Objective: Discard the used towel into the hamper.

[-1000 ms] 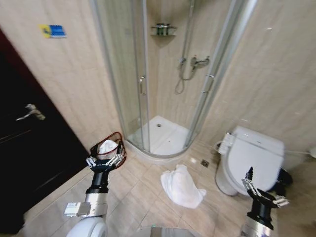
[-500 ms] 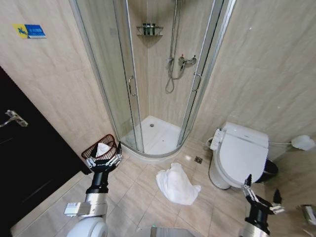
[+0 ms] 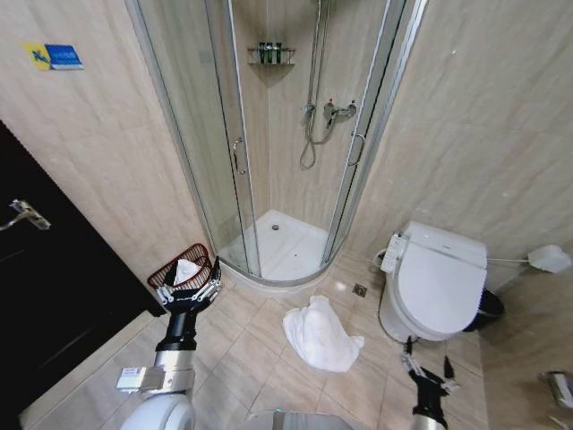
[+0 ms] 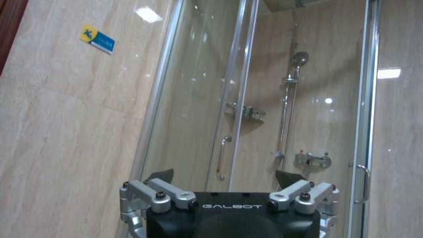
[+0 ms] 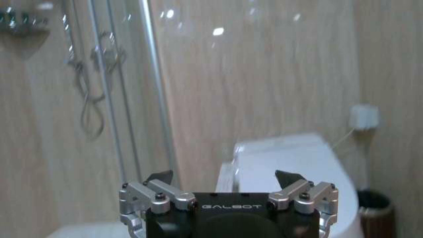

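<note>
Head view: a white towel (image 3: 320, 334) lies crumpled in a soft, lumpy heap on the beige floor tiles (image 3: 242, 345), between the shower (image 3: 277, 143) and the toilet (image 3: 436, 282), touching neither. The hamper (image 3: 182, 269), a dark reddish-brown openwork basket with a curved front, stands against the marbled beige wall (image 3: 107, 161) just beside the shower's curved glass, well apart from the towel; something white and folded sits inside it. The left gripper (image 3: 189, 293) is raised in front of the hamper, its black fingers spread and empty. The right gripper (image 3: 428, 369) is low near the toilet's base, its thin dark fingers apart with nothing between them.

Left wrist view: the left gripper (image 4: 227, 178) shows a black body with silver knuckles and two dark fingertips standing wide apart, facing the glossy wall, the glass shower door with its chrome handle (image 4: 221, 158) and the chrome shower head (image 4: 299, 59) on its rail. A small blue and yellow sign (image 4: 98, 39) is stuck on the wall.

Right wrist view: the right gripper (image 5: 225, 177) is likewise spread, pointing at the smooth white toilet lid (image 5: 290, 163); a small dark round bin (image 5: 375, 213) stands beside the toilet. A black door (image 3: 45, 296) with a metal lever fills the head view's left side.
</note>
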Motion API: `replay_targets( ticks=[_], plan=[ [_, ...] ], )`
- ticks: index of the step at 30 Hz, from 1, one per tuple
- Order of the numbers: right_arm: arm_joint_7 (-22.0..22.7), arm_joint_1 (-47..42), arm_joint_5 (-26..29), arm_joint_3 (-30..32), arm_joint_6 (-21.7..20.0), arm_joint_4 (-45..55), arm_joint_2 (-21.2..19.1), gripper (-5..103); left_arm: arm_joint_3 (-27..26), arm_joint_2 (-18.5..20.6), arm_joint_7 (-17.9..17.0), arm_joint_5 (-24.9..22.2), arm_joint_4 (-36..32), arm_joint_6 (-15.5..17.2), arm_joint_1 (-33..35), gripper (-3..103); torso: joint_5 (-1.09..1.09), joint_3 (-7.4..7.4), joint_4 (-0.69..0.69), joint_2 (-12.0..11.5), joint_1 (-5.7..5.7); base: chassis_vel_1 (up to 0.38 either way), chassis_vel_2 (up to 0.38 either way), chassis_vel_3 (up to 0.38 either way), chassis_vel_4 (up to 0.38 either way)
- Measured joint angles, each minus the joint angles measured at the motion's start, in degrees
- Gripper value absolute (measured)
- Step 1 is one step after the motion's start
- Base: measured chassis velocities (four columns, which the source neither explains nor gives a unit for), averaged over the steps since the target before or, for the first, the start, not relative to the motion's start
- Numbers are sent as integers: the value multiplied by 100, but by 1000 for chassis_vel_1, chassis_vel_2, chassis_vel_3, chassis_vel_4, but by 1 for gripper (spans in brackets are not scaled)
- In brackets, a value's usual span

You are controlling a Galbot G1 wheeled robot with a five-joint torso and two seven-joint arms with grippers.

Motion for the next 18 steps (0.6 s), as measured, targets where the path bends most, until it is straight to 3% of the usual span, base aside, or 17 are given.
replay_targets(
  ticks=[7, 18],
  plan=[
    [-203, 160, 114, -232, -70, -607, -119, 100, 0, 0, 0, 0, 0, 0, 0, 100, 1, 0, 0, 0, -2, -30, 20, 26, -29],
    [-323, 411, -515, -323, 448, -1335, 68, 100, 0, 0, 0, 0, 0, 0, 0, 100, 4, 0, 1, 0, 2, -193, 191, 193, -184]
  ],
)
